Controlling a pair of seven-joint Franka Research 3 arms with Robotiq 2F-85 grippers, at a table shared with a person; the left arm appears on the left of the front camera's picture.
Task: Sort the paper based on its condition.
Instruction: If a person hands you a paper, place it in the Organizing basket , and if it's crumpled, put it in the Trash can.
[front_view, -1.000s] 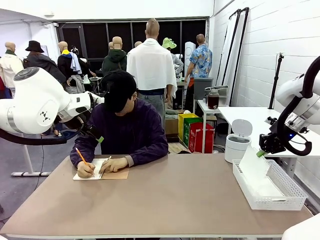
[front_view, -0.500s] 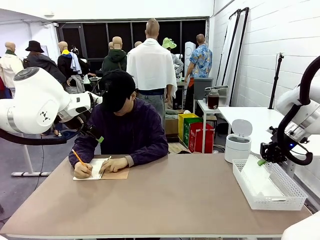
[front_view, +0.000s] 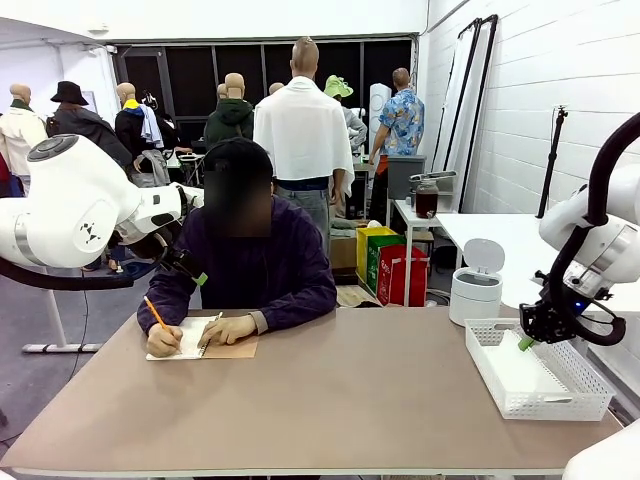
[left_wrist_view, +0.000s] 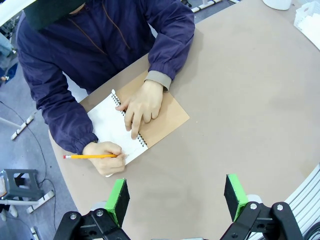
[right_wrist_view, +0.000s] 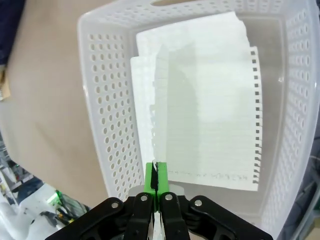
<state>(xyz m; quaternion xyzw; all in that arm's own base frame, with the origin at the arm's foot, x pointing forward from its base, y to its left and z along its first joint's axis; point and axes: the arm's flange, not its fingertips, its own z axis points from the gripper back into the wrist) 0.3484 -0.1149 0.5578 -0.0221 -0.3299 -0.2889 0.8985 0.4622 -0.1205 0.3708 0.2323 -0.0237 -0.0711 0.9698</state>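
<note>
My right gripper (front_view: 527, 342) (right_wrist_view: 156, 182) hangs over the white perforated basket (front_view: 575, 407) (right_wrist_view: 95, 100), shut on the edge of a sheet of paper (right_wrist_view: 159, 100) that hangs down into the basket, seen almost edge-on. Beneath it another lined sheet (right_wrist_view: 215, 115) with a ragged spiral-hole edge lies flat on the basket floor. White paper (front_view: 520, 372) shows inside the basket in the front view. My left gripper (left_wrist_view: 177, 192) (front_view: 197, 277) is open and holds nothing, high above the table near the person.
Across the table a person writes with a pencil (left_wrist_view: 90, 156) in a spiral notebook (left_wrist_view: 112, 125) (front_view: 190, 340) on its brown cover (left_wrist_view: 165, 120), one hand (left_wrist_view: 142, 102) pressing the page. A white lidded bin (front_view: 478, 285) stands behind the basket.
My right gripper has come down with the sheet, which stood above the basket's rim before and now lies down inside it. The left arm has not moved.
</note>
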